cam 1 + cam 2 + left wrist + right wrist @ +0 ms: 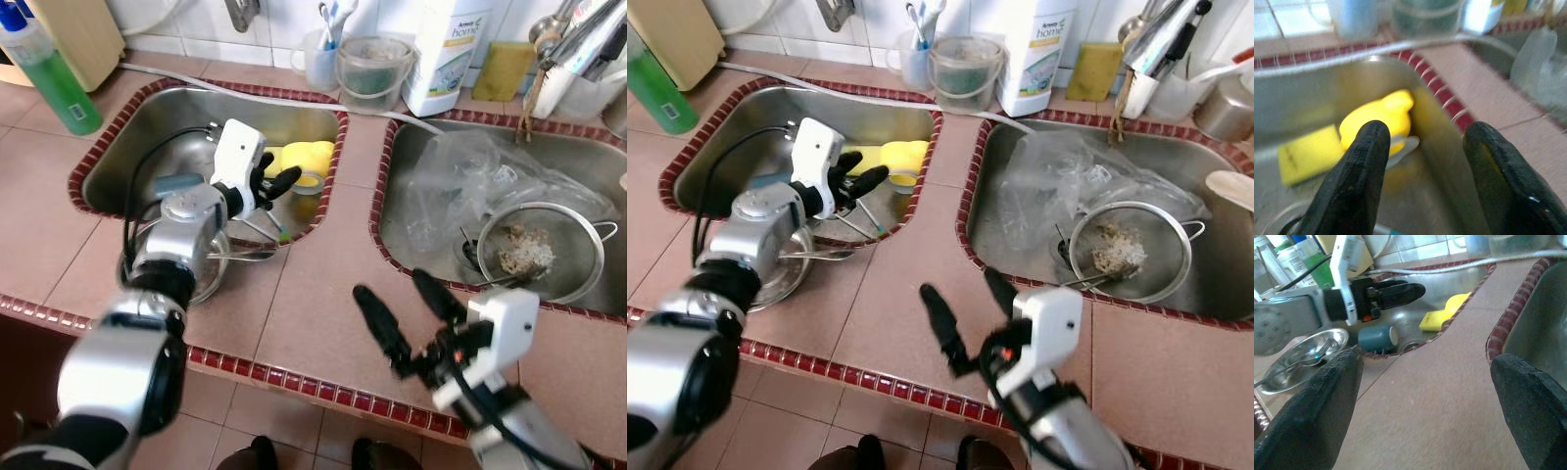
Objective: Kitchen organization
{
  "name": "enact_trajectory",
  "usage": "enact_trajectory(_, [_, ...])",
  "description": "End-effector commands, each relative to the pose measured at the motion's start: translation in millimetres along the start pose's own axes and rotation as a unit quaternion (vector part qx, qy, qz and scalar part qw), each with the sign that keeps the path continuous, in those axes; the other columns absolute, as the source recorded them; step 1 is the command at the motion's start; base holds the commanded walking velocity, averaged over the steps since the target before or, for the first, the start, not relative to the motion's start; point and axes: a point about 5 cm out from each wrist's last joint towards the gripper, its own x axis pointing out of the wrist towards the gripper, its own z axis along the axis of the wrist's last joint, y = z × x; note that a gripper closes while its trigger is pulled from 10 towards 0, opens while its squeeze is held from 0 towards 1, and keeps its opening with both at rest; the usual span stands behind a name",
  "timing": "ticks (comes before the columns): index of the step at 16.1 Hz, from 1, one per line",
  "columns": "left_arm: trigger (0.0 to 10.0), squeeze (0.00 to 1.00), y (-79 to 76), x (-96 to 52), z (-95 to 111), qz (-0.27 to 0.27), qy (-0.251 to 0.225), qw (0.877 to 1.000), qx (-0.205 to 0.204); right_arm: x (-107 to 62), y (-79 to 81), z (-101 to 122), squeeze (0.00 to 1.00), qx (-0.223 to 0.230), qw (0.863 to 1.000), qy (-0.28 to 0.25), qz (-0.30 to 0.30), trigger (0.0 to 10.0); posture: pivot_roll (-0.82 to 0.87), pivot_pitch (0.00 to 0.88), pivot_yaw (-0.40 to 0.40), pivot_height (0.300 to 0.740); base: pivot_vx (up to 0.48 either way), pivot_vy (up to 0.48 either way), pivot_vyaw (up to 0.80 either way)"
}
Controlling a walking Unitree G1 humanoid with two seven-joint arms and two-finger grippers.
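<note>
Left gripper [284, 183] over the left sink [147, 122], fingers apart, empty, aimed at a yellow sponge [1305, 152] and yellow rounded object [1382, 116] (identity unclear) on the basin floor. Right gripper [404, 308] above the tiled counter [318, 294], fingers spread wide, empty.

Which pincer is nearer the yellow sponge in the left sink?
Left. The left pincer hovers open just beside the yellow sponge inside the left sink; the right pincer hangs open over the counter between the sinks.
</note>
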Motion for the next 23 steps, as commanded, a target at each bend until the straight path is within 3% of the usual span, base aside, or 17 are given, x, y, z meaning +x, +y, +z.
enact_trajectory(1, [10.0, 0.20, -1.9, -2.6, 3, -0.002, -0.025, 1.000, 0.006, 2.3, -0.3, -3, 0.00, -0.004, 1.000, 0.000, 0.004, 10.0, -0.23, 0.137, 0.046, 0.740, 0.000, 0.000, 0.00])
enact_trajectory(2, [10.0, 0.00, -6.4, -5.4, 4, -0.003, -0.051, 0.999, -0.004, 8.2, -4.1, -4, 0.00, -0.009, 1.000, -0.007, 0.003, 10.0, -0.22, 0.122, 0.046, 0.740, 0.000, 0.000, 0.00])
enact_trajectory(6, [10.0, 0.00, -10.6, -16.3, 12, 0.012, -0.101, 0.995, -0.017, 26.2, -16.7, -3, 0.00, -0.044, 0.999, -0.031, -0.009, 10.0, -0.20, 0.073, 0.044, 0.740, 0.000, 0.000, 0.00])
enact_trajectory(12, [10.0, 0.00, -12.4, -40.0, 12, 0.014, -0.114, 0.993, -0.001, 41.4, -28.4, -5, 0.00, -0.077, 0.996, -0.050, -0.010, 10.0, -0.17, 0.031, 0.042, 0.740, 0.000, 0.000, 0.00])
enact_trajectory(17, [10.0, 0.00, -12.9, -63.5, -4, 0.032, -0.101, 0.994, 0.003, 52.2, -41.3, -16, 0.00, -0.109, 0.992, -0.046, -0.031, 10.0, -0.15, 0.000, 0.033, 0.740, 0.000, 0.000, 0.00])
enact_trajectory(20, [10.0, 0.00, -15.6, -67.7, -18, 0.051, -0.076, 0.996, -0.008, 55.0, -41.9, -22, 0.00, -0.095, 0.994, -0.042, -0.027, 10.0, -0.14, 0.000, 0.024, 0.740, 0.000, 0.000, 0.00])
enact_trajectory(23, [10.0, 0.00, -13.2, -76.2, -26, 0.074, -0.054, 0.995, 0.030, 51.8, -33.9, -29, 0.00, -0.086, 0.996, -0.025, 0.014, 10.0, -0.14, 0.000, 0.011, 0.740, 0.000, 0.000, 0.00])
